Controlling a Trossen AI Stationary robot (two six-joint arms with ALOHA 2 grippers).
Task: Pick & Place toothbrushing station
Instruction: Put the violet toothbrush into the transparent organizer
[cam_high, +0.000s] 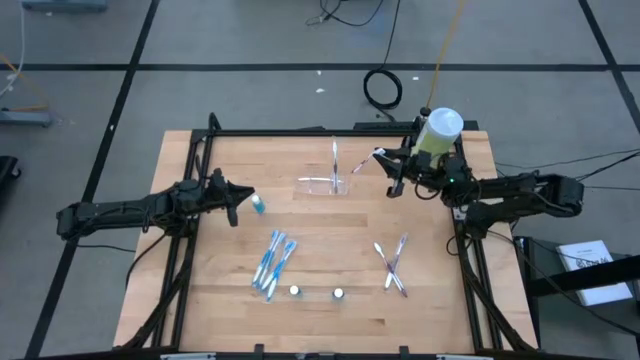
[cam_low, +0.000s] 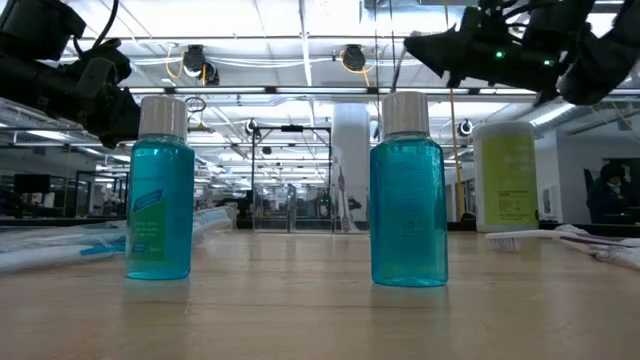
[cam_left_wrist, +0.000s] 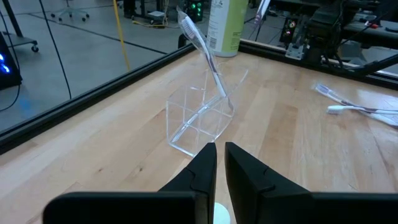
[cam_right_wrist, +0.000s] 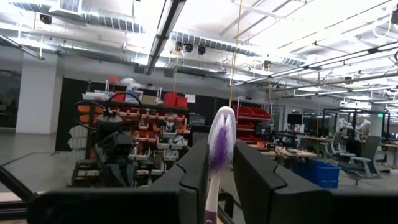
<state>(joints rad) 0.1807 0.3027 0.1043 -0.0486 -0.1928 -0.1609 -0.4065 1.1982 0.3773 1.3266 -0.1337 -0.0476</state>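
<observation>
The toothbrushing station, a small clear tray (cam_high: 322, 186), rests flat on the wooden table at mid-far. One toothbrush (cam_high: 335, 158) stands slanted in it, as the left wrist view (cam_left_wrist: 202, 50) also shows. My right gripper (cam_high: 393, 175) is just right of the tray, raised, and shut on a purple-and-white toothbrush (cam_right_wrist: 221, 140). My left gripper (cam_high: 237, 205) hovers at the table's left with its fingers nearly together (cam_left_wrist: 220, 149). A small blue bottle (cam_high: 258, 205) is beside its tips. My right gripper pinches the toothbrush's handle (cam_right_wrist: 214, 186) between its two fingers. The fingers lie roughly level, pointing toward the table's left, and the brush hangs across them, handle down. Its bristle head (cam_right_wrist: 221, 134) sticks up above the fingertips. The brush is lifted clear of the table.
A green bottle with a white cap (cam_high: 438, 133) stands at the far right behind my right gripper. Blue toothbrushes (cam_high: 274, 262) lie near left and crossed ones (cam_high: 392, 266) near right. Two small blue bottles (cam_low: 160, 200) (cam_low: 408, 200) stand at the near edge.
</observation>
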